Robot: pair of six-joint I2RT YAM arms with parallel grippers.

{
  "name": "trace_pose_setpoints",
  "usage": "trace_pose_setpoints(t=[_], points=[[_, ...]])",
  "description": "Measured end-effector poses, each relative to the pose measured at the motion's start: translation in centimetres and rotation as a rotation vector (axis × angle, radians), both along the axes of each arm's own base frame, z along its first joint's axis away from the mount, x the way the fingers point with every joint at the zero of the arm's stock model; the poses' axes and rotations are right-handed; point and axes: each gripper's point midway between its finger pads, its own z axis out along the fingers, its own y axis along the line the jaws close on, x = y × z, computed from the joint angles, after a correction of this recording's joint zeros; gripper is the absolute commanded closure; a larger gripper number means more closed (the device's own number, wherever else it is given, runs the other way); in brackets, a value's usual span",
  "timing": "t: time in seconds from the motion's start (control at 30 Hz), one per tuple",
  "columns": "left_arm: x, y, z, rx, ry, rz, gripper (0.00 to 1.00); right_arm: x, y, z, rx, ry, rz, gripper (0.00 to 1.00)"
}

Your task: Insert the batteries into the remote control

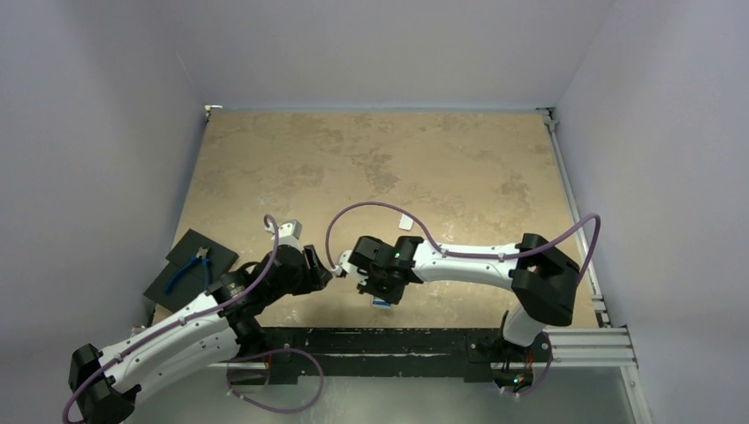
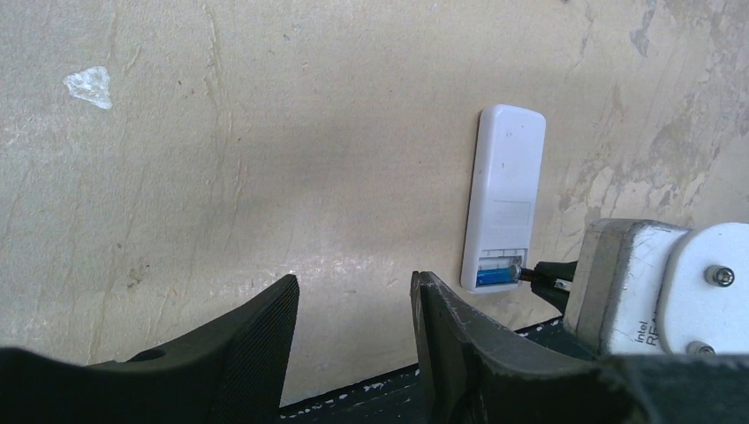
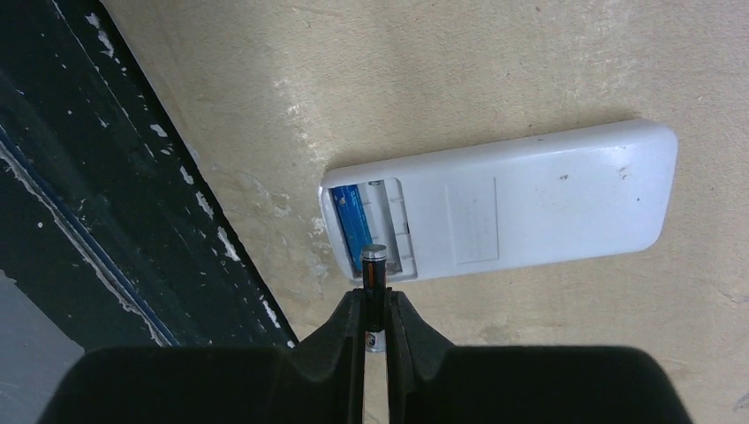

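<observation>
Grip, right wrist view: right gripper [image 3: 374, 299] clamped on slim dark cylindrical battery [image 3: 374, 265], whose free end points out ahead of the fingertips.
Target, right wrist view: small white rounded oblong remote control [image 3: 530, 203], plain back up on mottled beige tabletop [image 3: 530, 53]. Long axis runs across the view, with the open bay at its left end directly ahead of the jaws.
Bay, right wrist view: bright blue cylindrical battery [image 3: 353, 225] seated crosswise in the outer slot, the inner slot [image 3: 393, 225] bare. Dark battery's tip is at the bay's near edge, roughly parallel to the blue one.
Left wrist view: left gripper [image 2: 355, 287] parted and empty; remote ahead to its right, apart from it.
Top view: right gripper over the remote, left gripper just beside. Blue-handled pliers [image 1: 187, 272] lie well apart.
Judgement: right arm is nearer; a slight sideways shift toward the bare slot is probably what seating needs.
</observation>
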Motion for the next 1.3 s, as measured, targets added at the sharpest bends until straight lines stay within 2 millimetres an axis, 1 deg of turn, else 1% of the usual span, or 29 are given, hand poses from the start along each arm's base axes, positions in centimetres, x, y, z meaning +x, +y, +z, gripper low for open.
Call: trace_pose_setpoints(t=[0.5,0.63,0.83,1.2,1.3], points=[[0.0,0.0,0.0,0.001,0.001,0.000,0.50,0.1,0.6,-1.6,-0.018,0.014,0.003,0.83],[0.0,0.0,-0.1,0.004,0.004,0.000,0.50,0.2,0.8,-1.6,-0.012,0.012,0.002,0.80],[0.0,0.0,-0.1,0.005,0.004,0.000,0.50,0.3,1.1,-1.5,-0.005,0.010,0.002,0.71],[-0.1,0.0,-0.1,0.003,0.006,-0.003,0.50,0.3,1.2,-1.5,0.001,0.011,-0.010,0.66],[-0.1,-0.1,-0.2,0.002,0.010,-0.007,0.50,0.3,1.4,-1.1,0.018,0.009,-0.025,0.65]])
